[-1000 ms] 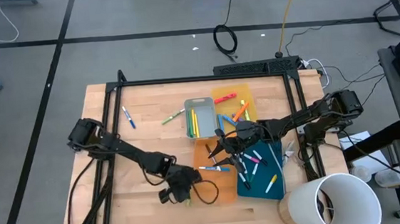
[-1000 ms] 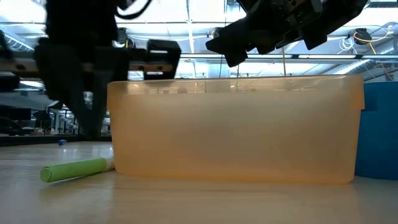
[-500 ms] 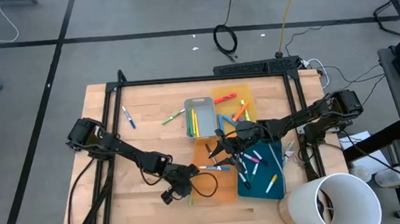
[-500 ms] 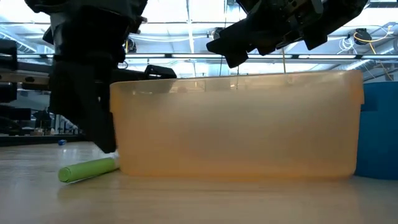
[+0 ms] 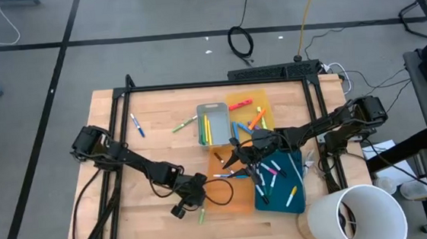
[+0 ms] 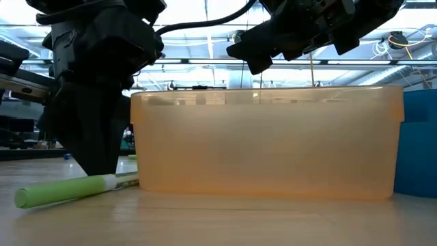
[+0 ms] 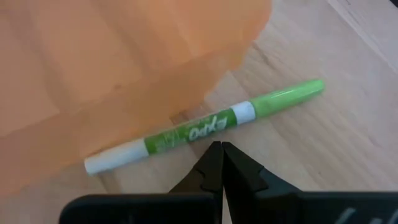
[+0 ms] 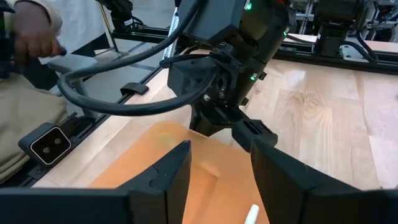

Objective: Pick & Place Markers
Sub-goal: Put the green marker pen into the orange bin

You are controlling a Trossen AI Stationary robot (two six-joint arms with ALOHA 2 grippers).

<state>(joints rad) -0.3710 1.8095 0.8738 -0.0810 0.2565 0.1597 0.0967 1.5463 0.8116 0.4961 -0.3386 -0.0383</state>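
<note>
Four trays (image 5: pixel 213 125), roughly twenty markers (image 5: pixel 187 124), two arms (image 5: pixel 137 165).

A green marker (image 7: pixel 205 129) with white bands lies flat at mid-frame; other coloured markers (image 5: pixel 267 172) scattered centre-right.

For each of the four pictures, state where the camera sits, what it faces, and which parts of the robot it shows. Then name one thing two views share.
High view: overhead, straight down on the table; both arms, left end effector, right end effector.
Low view: table height, level across; orange tray, arms above.
Left wrist view: on the left arm, facing down at the green marker; own shut fingers.
Right wrist view: on the right arm, facing the left arm; own open fingers.
Shared: the green marker lies beside the orange tray in the low and left wrist views.
</note>
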